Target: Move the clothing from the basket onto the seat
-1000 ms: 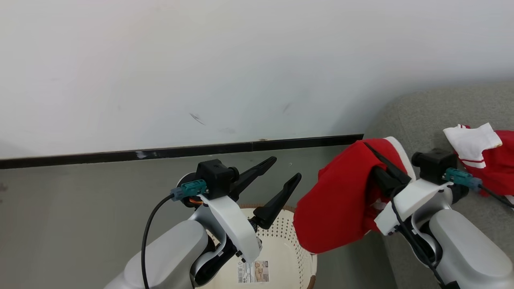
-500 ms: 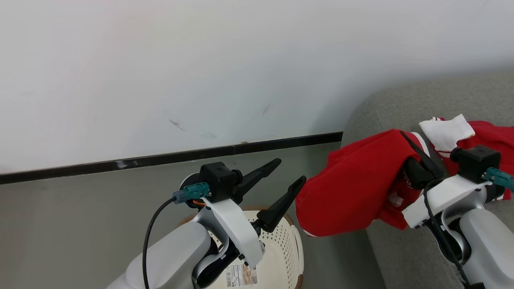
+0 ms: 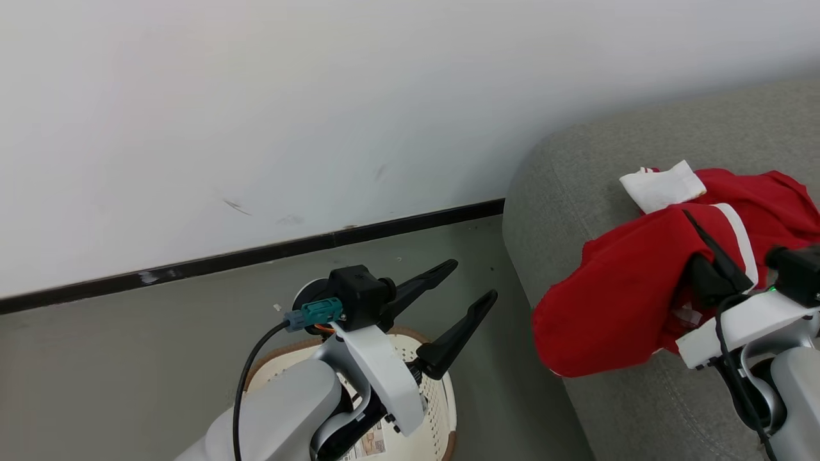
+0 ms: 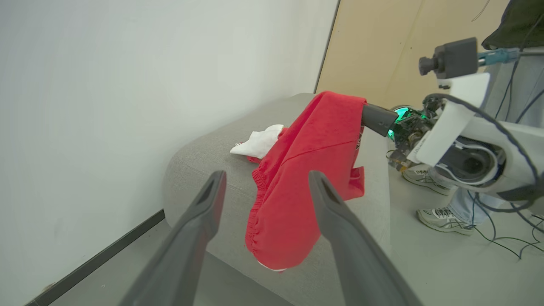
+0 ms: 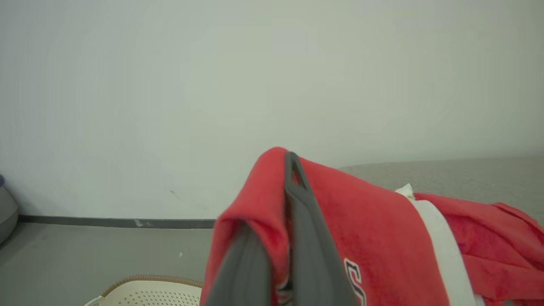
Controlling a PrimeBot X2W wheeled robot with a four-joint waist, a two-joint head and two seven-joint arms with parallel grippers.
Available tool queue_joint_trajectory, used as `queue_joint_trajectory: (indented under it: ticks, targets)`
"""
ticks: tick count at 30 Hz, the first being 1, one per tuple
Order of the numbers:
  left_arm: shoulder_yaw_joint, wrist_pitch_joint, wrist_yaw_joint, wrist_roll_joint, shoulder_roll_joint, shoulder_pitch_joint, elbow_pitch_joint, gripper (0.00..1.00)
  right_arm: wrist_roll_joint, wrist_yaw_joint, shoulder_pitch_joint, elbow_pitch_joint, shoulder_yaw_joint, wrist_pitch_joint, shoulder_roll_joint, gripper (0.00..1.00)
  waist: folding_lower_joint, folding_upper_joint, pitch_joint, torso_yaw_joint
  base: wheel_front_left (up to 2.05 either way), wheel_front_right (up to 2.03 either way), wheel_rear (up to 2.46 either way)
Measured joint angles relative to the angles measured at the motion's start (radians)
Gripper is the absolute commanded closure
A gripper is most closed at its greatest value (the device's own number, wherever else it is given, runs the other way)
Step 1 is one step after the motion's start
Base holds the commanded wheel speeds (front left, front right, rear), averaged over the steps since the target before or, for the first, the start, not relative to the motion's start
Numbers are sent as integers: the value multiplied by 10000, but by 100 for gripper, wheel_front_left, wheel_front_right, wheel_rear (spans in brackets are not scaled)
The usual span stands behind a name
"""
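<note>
1. Head view: the grey sofa (image 3: pixel 564 192) fills the 3 o'clock side, its rounded corner turned toward the wall.
2. The cream basket (image 3: pixel 439 397) sits on the floor at 6 o'clock, partly under the left arm and well apart from the clothing.
3. The held red garment (image 3: pixel 608 301) hangs at 4 o'clock, over the sofa's corner. It droops in one loose fold, and I cannot tell whether its low end touches the cushion.
4. A second red garment with a white panel (image 3: pixel 666 186) lies on the sofa at 2 o'clock, just behind the held one.
5. The right gripper (image 3: pixel 698 234) is clamped on the held garment, with one dark finger on top and cloth bunched between the two. In the right wrist view the fabric folds over the left finger only.
6. The left gripper (image 3: pixel 472 279) hovers above the basket at 6 o'clock, its fingers spread wide and holding nothing.
7. Handling, as a judgement: the cloth looks light, limp and sturdy, so it needs little force. It will sag, swing and trail, and it may cling to a finger on release.
8. The gathered hem (image 4: pixel 257 191) or a thick bunched fold is the best place to pinch. A single layer would likely slide out.
</note>
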Motion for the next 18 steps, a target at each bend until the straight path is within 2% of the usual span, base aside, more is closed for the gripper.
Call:
queue_joint_trajectory:
  ticks: [18]
  targets:
    - [-255, 2, -33, 272, 211, -11, -211, 0, -297, 0, 921, -1112, -1296, -2, 230, 100, 0, 0, 359, -1355, 0, 0, 0]
